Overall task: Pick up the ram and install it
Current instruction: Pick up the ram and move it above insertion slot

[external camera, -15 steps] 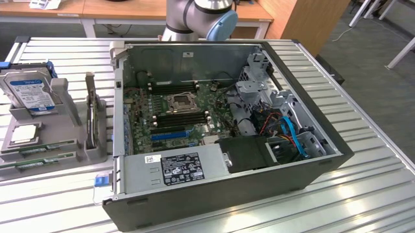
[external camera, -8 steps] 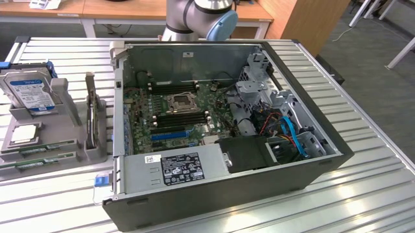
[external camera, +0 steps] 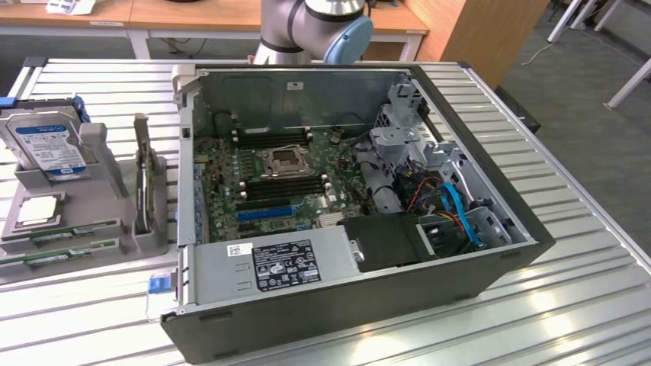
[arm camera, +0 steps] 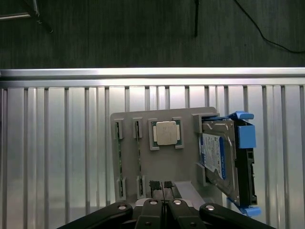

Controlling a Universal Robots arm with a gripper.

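The ram, a long, narrow green circuit-board stick (arm camera: 138, 157), stands on edge in a slot of a flat grey plastic holder tray (arm camera: 183, 164). A second green stick of the same kind (arm camera: 117, 157) sits in the slot just beside it. The tray rests on a ribbed silver metal table (arm camera: 57, 143). On the same tray lie a square silver processor chip (arm camera: 165, 132) in its own recess and a silver hard drive with a blue-and-white label (arm camera: 217, 155), which is clipped in a bright blue plastic caddy (arm camera: 245, 136). The black two-fingered gripper (arm camera: 161, 185) hangs over the tray's edge, near one end of the ram, with its fingertips (arm camera: 154, 183) clenched together and nothing between them. In the exterior view, the tray is at the left of a big black computer case (external camera: 305, 324) lying open on the table, its green motherboard (external camera: 274, 175) exposed. The grey robot arm with a pale blue joint cap (external camera: 305, 30) rises behind the case.
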